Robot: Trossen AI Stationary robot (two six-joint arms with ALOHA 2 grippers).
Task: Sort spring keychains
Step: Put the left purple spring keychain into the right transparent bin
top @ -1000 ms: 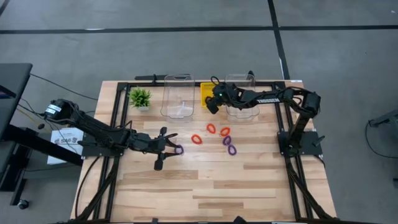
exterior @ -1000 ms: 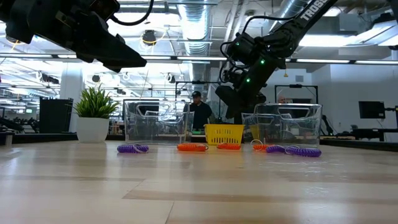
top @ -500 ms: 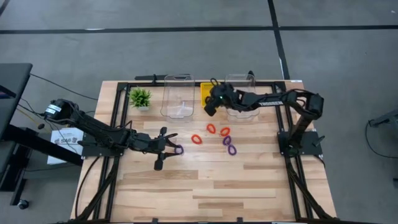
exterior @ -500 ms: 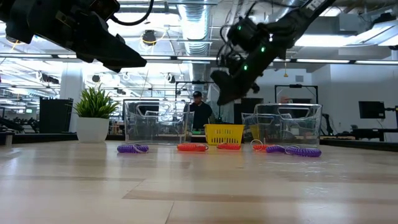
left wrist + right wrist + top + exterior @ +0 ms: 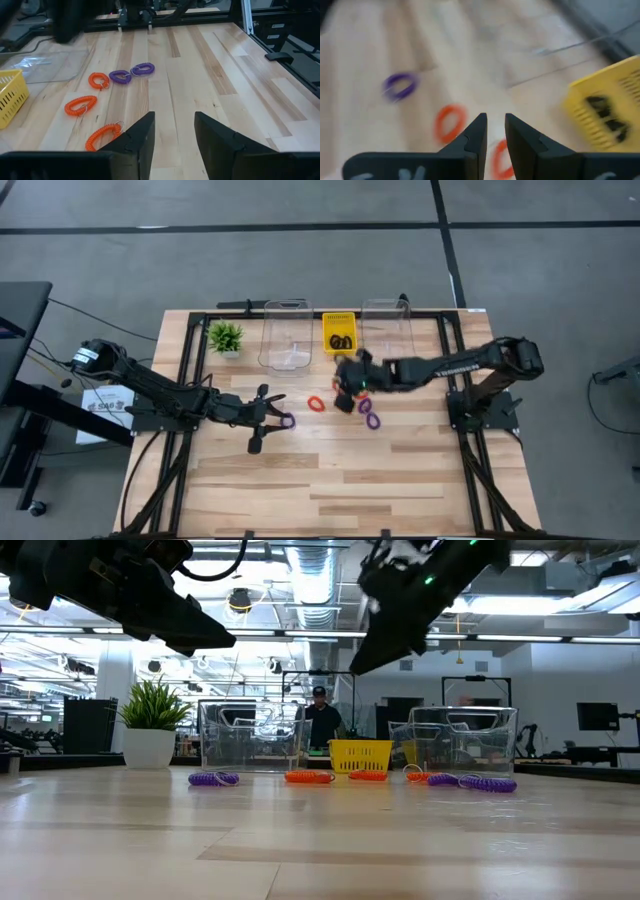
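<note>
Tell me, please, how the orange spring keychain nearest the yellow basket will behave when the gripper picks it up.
The orange spring keychain is a coiled loop, so it will probably flex and sag rather than stay stiff. It looks thin and small beside the yellow basket, so likely very light. Lying flat on the table, it may slide if the right gripper nudges it.

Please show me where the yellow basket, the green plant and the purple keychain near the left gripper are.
yellow basket (image 5: pixel 339 333), high view, on its rim.
green plant (image 5: pixel 225 336), high view, on its leaves.
purple keychain (image 5: pixel 288 421), high view, on its coil.
</note>
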